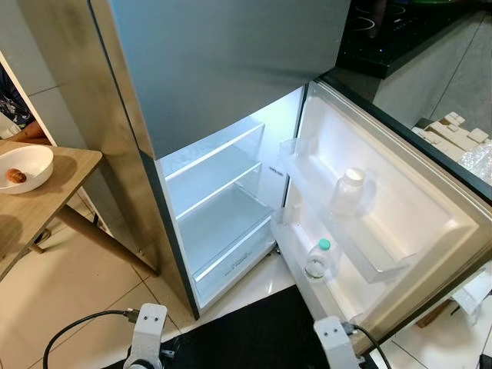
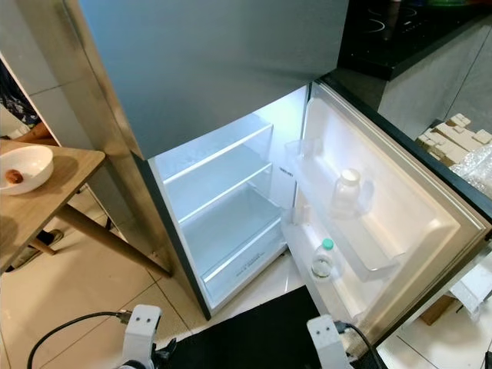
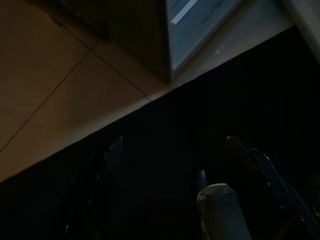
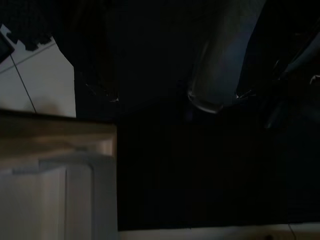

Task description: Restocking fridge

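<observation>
The tall grey fridge (image 1: 223, 69) stands with its lower door (image 1: 400, 231) swung wide and its lit white shelves (image 1: 219, 196) bare. Restocking looks barely begun: only a white-capped clear bottle (image 1: 347, 190) and a green-capped clear bottle (image 1: 318, 259) sit in the door racks. Both arms are moving above the black mat (image 1: 261, 330). The left gripper (image 3: 175, 150) has its jaws spread, holding nothing; the right gripper's state I cannot tell.

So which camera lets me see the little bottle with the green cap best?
The left eye view. The bottle with the green cap stands in full view in the lower shelf of the open fridge door, lit from inside. The right eye view shows it about equally well. Both wrist views are dark and look at the floor, with no clear sight of it.
</observation>
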`<state>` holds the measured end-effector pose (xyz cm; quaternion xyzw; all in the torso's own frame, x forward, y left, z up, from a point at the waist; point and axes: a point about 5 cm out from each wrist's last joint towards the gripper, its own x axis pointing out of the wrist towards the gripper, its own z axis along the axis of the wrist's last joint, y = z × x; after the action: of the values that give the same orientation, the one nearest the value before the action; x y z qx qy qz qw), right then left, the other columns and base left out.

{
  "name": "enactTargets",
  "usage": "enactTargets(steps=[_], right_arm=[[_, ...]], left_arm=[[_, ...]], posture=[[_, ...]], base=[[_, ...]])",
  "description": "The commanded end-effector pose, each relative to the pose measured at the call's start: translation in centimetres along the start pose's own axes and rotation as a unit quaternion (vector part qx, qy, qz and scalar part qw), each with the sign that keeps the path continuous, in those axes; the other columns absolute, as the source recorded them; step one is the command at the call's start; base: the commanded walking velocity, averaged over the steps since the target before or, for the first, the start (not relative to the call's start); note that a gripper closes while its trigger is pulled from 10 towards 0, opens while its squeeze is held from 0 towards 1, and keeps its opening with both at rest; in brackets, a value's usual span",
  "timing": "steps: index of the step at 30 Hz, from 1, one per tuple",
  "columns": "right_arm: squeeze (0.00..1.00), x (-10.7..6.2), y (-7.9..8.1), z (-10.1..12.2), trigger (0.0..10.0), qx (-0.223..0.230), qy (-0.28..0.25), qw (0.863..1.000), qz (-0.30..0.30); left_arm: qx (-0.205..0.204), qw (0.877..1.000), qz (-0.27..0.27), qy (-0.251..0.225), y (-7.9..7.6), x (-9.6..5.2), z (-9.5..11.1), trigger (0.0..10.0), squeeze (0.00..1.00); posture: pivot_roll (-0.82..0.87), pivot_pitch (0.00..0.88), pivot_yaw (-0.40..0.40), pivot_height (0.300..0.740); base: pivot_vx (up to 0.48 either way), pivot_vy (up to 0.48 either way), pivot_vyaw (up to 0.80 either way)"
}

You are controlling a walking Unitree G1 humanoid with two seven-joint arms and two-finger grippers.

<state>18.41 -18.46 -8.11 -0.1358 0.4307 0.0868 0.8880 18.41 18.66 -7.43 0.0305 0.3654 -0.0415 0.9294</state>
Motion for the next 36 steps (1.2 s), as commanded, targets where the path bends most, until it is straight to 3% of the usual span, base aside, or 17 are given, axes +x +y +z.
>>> enactTargets(steps=[1,12,19,36], right_arm=[[0.0,0.0,0.4,0.0,10.0,0.003,0.0,1.0,0.009],[0.0,-0.1,-0.2,-0.3,10.0,0.012,0.008,1.0,0.007],[0.0,-0.2,0.4,-1.0,10.0,0.016,0.016,1.0,0.014],[0.0,-0.2,0.7,-0.8,10.0,0.017,0.006,1.0,0.025]], left_arm=[[-0.003,1.0,-0.004,0.013,-0.1,-0.1,-0.5,10.0,0.0],[-0.007,1.0,0.002,0.014,-0.4,-0.3,-0.9,10.0,0.0],[-0.008,1.0,-0.002,0.005,-0.3,-0.3,-0.7,10.0,0.0],[-0.002,1.0,-0.018,-0.008,-0.4,-0.2,-0.2,10.0,0.0]], posture=[[-0.08,0.072,0.032,0.719],[-0.08,0.075,0.027,0.719],[-0.08,0.074,0.028,0.719],[-0.08,0.074,0.03,0.719]], base=[[0.0,0.0,0.0],[0.0,0.0,-0.7],[0.0,0.0,-0.78],[-0.066,0.0,0.0]])
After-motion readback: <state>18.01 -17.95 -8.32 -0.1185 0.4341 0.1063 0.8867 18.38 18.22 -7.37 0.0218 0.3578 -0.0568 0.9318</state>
